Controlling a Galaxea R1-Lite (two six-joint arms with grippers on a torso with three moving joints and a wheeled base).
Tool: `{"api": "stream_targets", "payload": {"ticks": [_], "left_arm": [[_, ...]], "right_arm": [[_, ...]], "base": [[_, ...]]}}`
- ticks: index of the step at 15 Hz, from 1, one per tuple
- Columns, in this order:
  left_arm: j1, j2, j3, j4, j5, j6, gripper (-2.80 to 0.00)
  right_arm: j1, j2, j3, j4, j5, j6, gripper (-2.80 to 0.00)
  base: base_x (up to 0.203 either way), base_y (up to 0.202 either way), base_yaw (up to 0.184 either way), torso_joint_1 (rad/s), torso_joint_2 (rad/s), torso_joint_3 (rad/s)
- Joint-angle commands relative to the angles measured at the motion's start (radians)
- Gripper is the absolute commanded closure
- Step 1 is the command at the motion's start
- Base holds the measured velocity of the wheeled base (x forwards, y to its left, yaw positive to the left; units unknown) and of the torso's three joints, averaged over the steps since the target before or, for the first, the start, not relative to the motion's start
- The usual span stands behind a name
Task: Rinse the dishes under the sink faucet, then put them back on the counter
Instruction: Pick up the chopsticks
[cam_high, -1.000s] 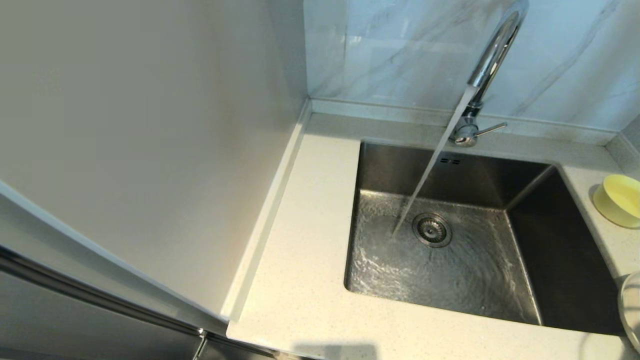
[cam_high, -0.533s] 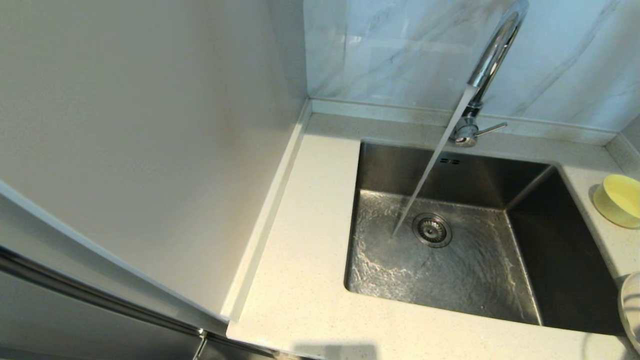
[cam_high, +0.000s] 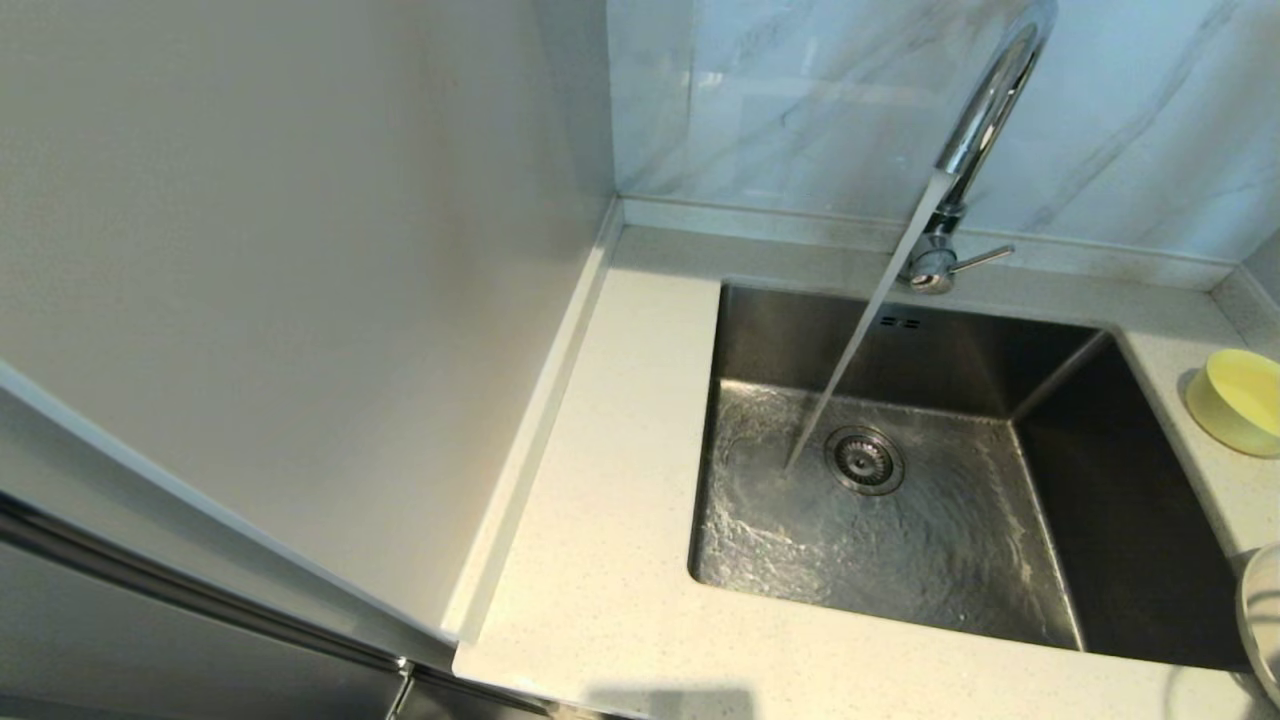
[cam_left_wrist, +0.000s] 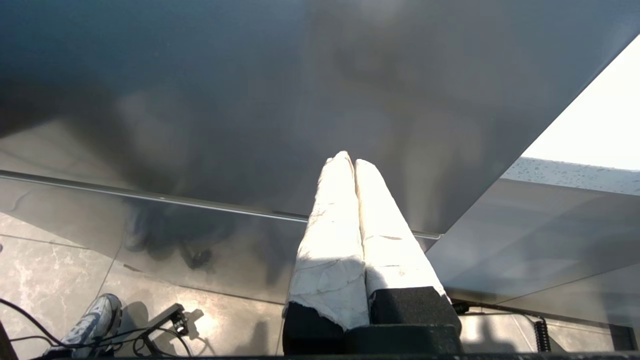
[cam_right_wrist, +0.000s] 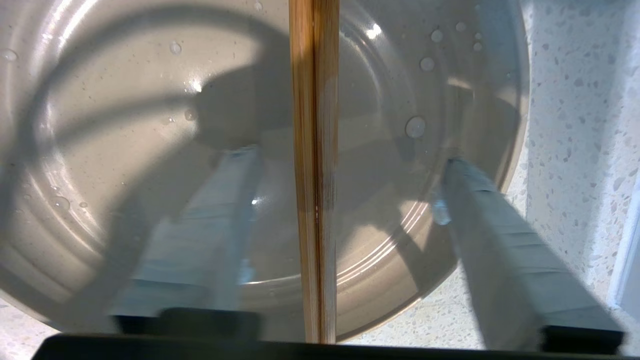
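While fingers (cam_right_wrist: 345, 200) straddle chopsticks (cam_right_wrist: 314, 170), plate (cam_right_wrist: 100, 125) rests on counter (cam_right_wrist: 565, 100).

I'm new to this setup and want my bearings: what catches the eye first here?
Water streams from the chrome gooseneck faucet into the steel sink. A pale-yellow bowl sits on the speckled counter right of the sink. In the right wrist view, the right pincer straddles brown chopsticks lying across a wet off-white plate.

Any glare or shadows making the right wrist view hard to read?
Right wrist view: the fingers look blurred and cast broad shadows across the plate; small highlights glint on its wet surface, but the chopsticks stay readable. Head view: evenly lit, only ripple glints in the sink.
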Motion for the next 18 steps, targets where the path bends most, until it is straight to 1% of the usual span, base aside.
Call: {"api": "stream_targets", "payload": {"ticks": [1, 11, 14, 18], "left_arm": [[0.000, 0.000, 0.000, 0.000, 0.000, 0.000, 0.00], [0.000, 0.000, 0.000, 0.000, 0.001, 0.000, 0.00], [0.000, 0.000, 0.000, 0.000, 0.001, 0.000, 0.00], [0.000, 0.000, 0.000, 0.000, 0.001, 0.000, 0.00]], "right_arm": [[0.000, 0.000, 0.002, 0.001, 0.001, -0.002, 0.00], [-0.001, -0.021, 0.000, 0.000, -0.002, 0.001, 0.00], [-0.003, -0.077, -0.004, 0.000, -0.003, -0.001, 0.00], [0.000, -0.200, -0.006, 0.002, 0.002, 0.002, 0.00]], "base": [[0.000, 0.000, 0.000, 0.000, 0.00, 0.000], [0.000, 0.000, 0.000, 0.000, 0.00, 0.000], [0.000, 0.000, 0.000, 0.000, 0.00, 0.000], [0.000, 0.000, 0.000, 0.000, 0.00, 0.000]]}}
